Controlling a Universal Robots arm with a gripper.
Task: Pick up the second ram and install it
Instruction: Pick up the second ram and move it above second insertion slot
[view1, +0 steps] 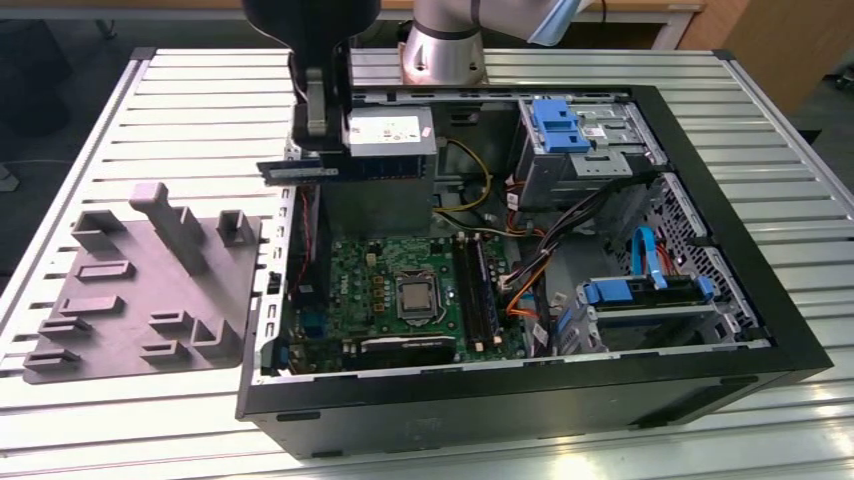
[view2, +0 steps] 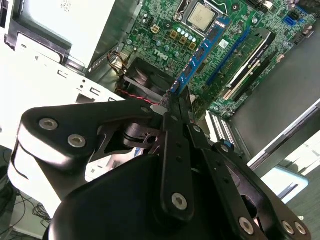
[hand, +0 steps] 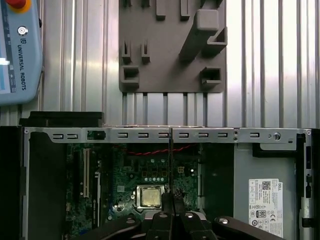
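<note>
The second ram (view1: 299, 172) hangs level in the air over the open computer case's edge on the exterior view's left, with my gripper (view1: 318, 150) shut on its upper edge. In the second wrist view the ram (view2: 200, 54) juts out from between the black fingers (view2: 176, 120) as a blue-labelled strip above the motherboard. In the first wrist view it is edge-on, a thin dark line (hand: 170, 160) rising from the gripper (hand: 171, 196). The long black memory slots (view1: 477, 290) lie beside the processor (view1: 416, 297), well below and to the exterior view's right of the ram.
A grey moulded tray (view1: 140, 290) with upright posts lies outside the case on the exterior view's left. Inside the case are a power supply (view1: 387, 135), blue drive bays (view1: 561, 125) and loose cables (view1: 527, 270). A teach pendant (hand: 20, 50) lies on the slatted table.
</note>
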